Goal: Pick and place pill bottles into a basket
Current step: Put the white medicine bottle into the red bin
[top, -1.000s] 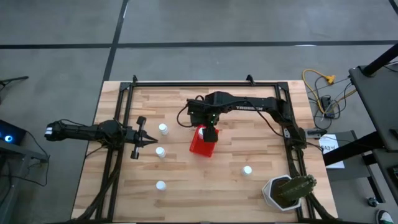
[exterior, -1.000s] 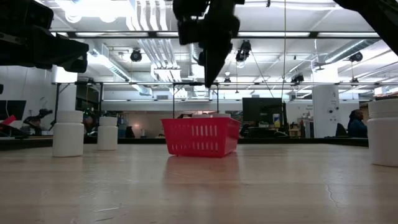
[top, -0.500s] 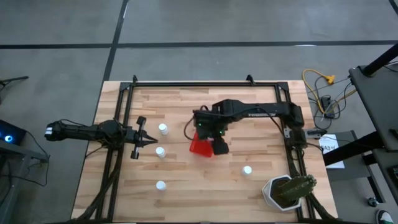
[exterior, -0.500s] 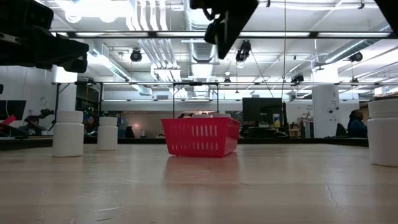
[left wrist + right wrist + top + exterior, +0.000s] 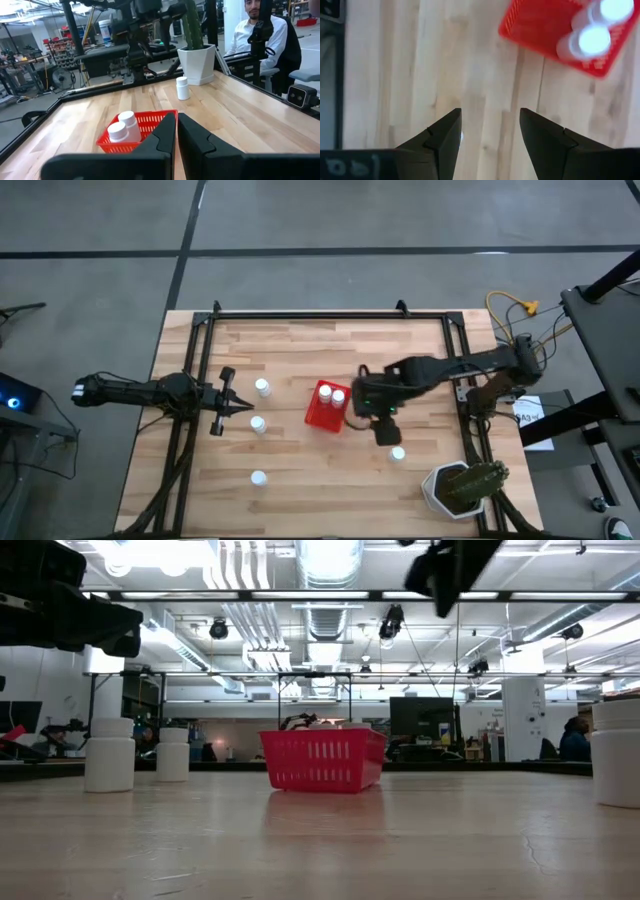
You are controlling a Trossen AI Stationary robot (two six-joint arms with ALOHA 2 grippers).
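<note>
Right gripper (image 5: 386, 432), fingers apart and empty, hangs over a lone pill bottle (image 5: 398, 453) near the plant pot (image 5: 452, 487); centre, drop straight, clamp; basket (image 5: 322, 416) holds 2; left gripper (image 5: 248, 409) together, waiting.

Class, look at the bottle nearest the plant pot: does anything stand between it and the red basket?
Nothing visible on the table does. Bare wood lies between that pill bottle and the basket. The right tool hangs open above that stretch, not on the surface.
</note>
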